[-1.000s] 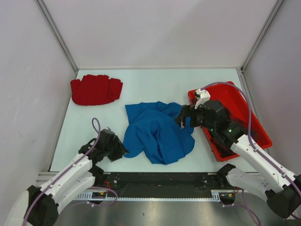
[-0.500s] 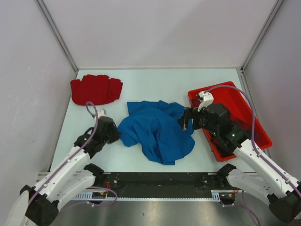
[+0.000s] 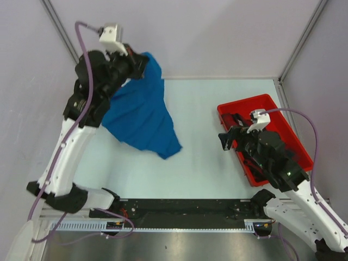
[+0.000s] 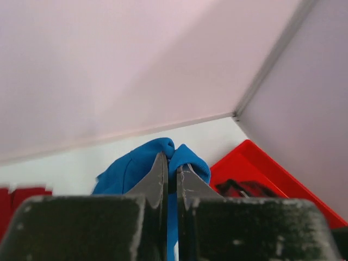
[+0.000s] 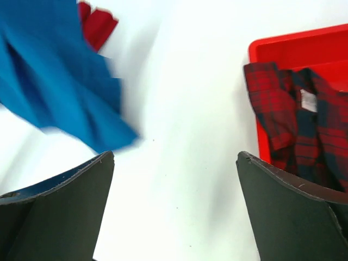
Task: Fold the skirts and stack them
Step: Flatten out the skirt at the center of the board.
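Blue skirt now up in the air, hanging from my left gripper.

A second ago it lay crumpled between both grippers; now the left is clamped on a bunched edge, cloth draping below. My right gripper has backed off, fingers apart and empty, plaid skirt in the red tray at its right. It looks ready to lay flat for folding.

I see the plain bright blue skirt pinched in my black left gripper, a plain red skirt beyond my black right gripper, and to its right a red-and-navy plaid skirt in a red tray on the pale table.
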Available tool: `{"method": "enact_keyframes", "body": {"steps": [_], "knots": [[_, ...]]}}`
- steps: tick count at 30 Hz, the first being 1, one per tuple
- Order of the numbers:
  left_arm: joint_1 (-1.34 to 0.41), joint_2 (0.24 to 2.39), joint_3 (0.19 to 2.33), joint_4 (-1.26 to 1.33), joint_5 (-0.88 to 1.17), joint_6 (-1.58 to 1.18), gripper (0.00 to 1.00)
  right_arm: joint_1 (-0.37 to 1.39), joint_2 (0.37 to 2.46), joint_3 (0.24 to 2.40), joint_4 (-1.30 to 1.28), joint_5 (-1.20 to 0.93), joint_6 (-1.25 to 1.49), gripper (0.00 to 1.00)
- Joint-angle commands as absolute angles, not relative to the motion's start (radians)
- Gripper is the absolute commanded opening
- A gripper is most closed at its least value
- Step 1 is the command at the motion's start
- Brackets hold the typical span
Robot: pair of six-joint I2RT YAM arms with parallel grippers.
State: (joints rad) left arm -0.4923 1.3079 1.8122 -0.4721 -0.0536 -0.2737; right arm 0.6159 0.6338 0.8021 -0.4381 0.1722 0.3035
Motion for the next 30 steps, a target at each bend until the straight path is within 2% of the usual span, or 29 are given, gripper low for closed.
{"method": "enact_keyframes", "body": {"steps": [1,3,5,6,7,11,12,13,16,17,21,24,28,30], "knots": [[-0.563,1.457,2.071,-0.577,0.315,-0.089,0.0,0.618,0.566,0.782,-0.446,0.262,0.333,1.0],[-0.618,1.45,2.01,-0.566,0.427,-0.04,0.0,0.617,0.543,0.776,-0.449,0.267,0.336,1.0],[-0.664,1.364,1.774,-0.503,0.433,-0.023,0.0,0.617,0.538,0.776,-0.453,0.281,0.339,1.0],[-0.707,1.28,1.573,-0.465,0.414,-0.025,0.0,0.615,0.54,0.775,-0.46,0.297,0.342,1.0],[-0.725,1.229,1.458,-0.339,0.408,-0.038,0.0,0.615,0.541,0.775,-0.459,0.302,0.344,1.0],[-0.77,0.998,0.972,-0.083,0.414,-0.269,0.0,0.607,0.577,0.775,-0.456,0.322,0.345,1.0],[-0.775,0.958,0.901,-0.069,0.394,-0.312,0.0,0.604,0.59,0.776,-0.454,0.318,0.344,1.0],[-0.776,0.889,0.782,-0.063,0.289,-0.36,0.0,0.606,0.629,0.776,-0.454,0.31,0.342,1.0],[-0.781,0.816,0.672,-0.188,0.105,-0.532,0.0,0.601,0.742,0.776,-0.437,0.24,0.348,1.0],[-0.779,0.807,0.663,-0.306,0.086,-0.551,0.0,0.604,0.774,0.776,-0.43,0.204,0.345,1.0],[-0.782,0.723,0.565,-0.417,0.04,-0.649,0.0,0.623,0.952,0.776,-0.431,0.028,0.347,1.0],[-0.779,0.64,0.538,-0.51,0.005,-0.695,0.0,0.659,1.075,0.776,-0.42,0.035,0.364,1.0],[-0.779,0.562,0.607,-0.667,-0.23,-0.747,0.0,0.712,1.175,0.776,-0.394,0.0,0.315,0.98],[-0.779,0.551,0.617,-0.692,-0.299,-0.762,0.0,0.751,1.227,0.776,-0.387,0.134,0.292,0.96]]}}
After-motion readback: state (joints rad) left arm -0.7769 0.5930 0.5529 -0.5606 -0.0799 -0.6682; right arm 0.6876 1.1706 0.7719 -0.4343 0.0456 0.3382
